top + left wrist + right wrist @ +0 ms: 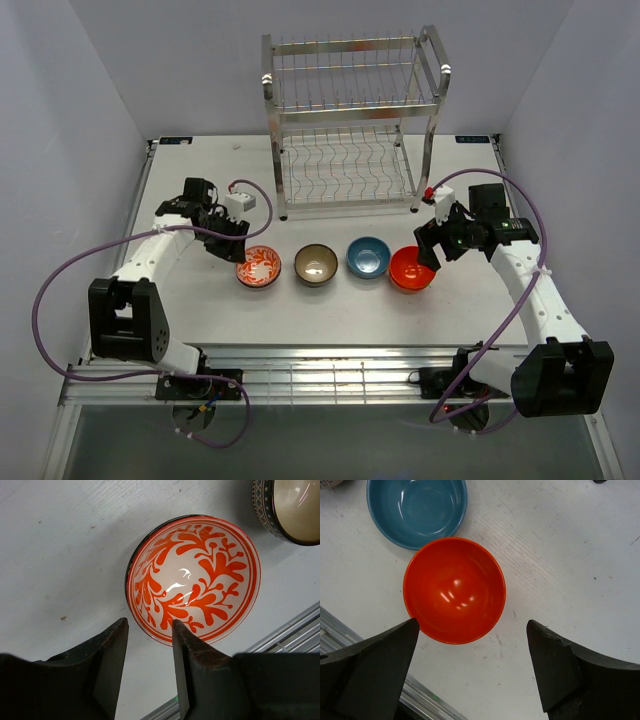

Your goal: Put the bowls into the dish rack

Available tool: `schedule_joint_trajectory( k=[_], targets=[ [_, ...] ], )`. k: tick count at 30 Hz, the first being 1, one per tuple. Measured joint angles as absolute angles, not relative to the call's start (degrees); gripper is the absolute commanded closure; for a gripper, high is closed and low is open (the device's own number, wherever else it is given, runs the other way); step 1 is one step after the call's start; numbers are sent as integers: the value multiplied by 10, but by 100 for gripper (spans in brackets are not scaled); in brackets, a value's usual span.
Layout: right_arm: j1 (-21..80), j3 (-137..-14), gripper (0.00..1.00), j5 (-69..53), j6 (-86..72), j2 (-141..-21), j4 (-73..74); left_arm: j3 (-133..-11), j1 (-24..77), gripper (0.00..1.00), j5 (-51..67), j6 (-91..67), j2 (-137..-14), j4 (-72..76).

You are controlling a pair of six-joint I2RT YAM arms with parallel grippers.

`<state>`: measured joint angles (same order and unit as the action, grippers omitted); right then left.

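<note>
Four bowls stand in a row on the white table in front of the silver two-tier dish rack [268, 100]: a red-and-white patterned bowl [259, 267] [195, 577], a brown bowl [316, 264] [292, 507], a blue bowl [368, 256] [417, 510] and an orange-red bowl [411, 268] [454, 590]. My left gripper [236, 252] [149, 626] is low at the patterned bowl's left rim. Its jaws are half closed and straddle that rim, with a gap still showing. My right gripper [432, 256] [472, 626] hovers over the right edge of the orange-red bowl, open wide and holding nothing.
The rack stands at the back centre of the table, both tiers without dishes. An aluminium rail [320, 375] [420, 695] runs along the table's near edge, well in front of both grippers. Purple cables [60, 275] loop off each arm.
</note>
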<state>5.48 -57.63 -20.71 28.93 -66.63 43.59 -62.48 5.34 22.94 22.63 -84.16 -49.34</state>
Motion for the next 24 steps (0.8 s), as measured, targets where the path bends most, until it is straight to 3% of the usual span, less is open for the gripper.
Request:
schedule_joint_trajectory(
  k=[11, 24],
  targets=[
    [55, -576, 6, -196, 282, -666, 435, -624, 58, 38, 236, 213, -843, -494],
    [55, -576, 6, -196, 274, -666, 434, -624, 65, 52, 209, 203, -868, -487]
  ],
)
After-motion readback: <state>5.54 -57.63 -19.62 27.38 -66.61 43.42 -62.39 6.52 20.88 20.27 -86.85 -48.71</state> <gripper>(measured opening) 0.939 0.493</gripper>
